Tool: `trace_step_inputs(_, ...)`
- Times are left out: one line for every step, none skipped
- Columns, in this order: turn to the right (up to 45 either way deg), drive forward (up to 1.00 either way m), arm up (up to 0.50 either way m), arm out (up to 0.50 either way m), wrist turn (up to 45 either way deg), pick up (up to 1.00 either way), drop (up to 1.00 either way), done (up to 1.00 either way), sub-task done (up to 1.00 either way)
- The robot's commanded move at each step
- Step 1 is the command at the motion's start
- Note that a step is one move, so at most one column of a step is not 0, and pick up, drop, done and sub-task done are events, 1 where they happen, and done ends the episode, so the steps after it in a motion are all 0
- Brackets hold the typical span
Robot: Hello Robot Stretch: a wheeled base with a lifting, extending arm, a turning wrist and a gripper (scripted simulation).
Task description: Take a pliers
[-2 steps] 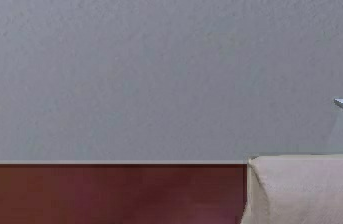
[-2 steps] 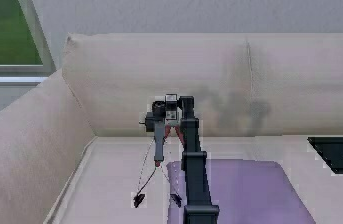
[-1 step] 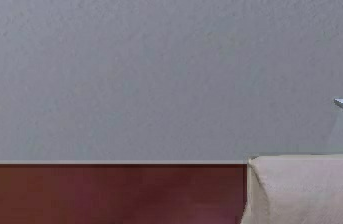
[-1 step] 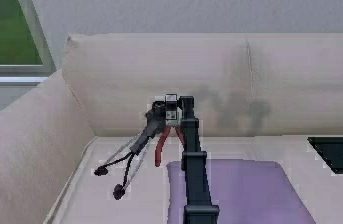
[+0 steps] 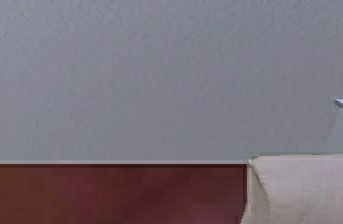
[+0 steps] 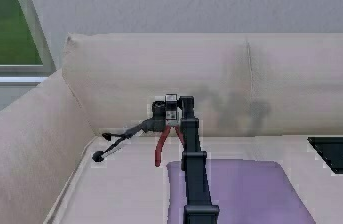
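Pincer (image 6: 102, 145) near red-handled pliers (image 6: 163, 146) at cream sofa (image 6: 129, 70); cannot tell whether it holds anything

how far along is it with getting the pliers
Done: the arm is out over the sofa, with the gripper near the red-handled pliers. In hand: the grasp; I cannot tell whether it holds them. Left: lifting the pliers clear of the sofa.

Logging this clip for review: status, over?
Gripper at sofa seat, cannot tell if holding anything. Red-handled pliers right by it. Purple cloth nearby, not blocking.
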Motion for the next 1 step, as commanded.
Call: trace_step_inputs(0.0,0.0,0.0,0.0,45.0,0.0,0.0,0.0,0.0)
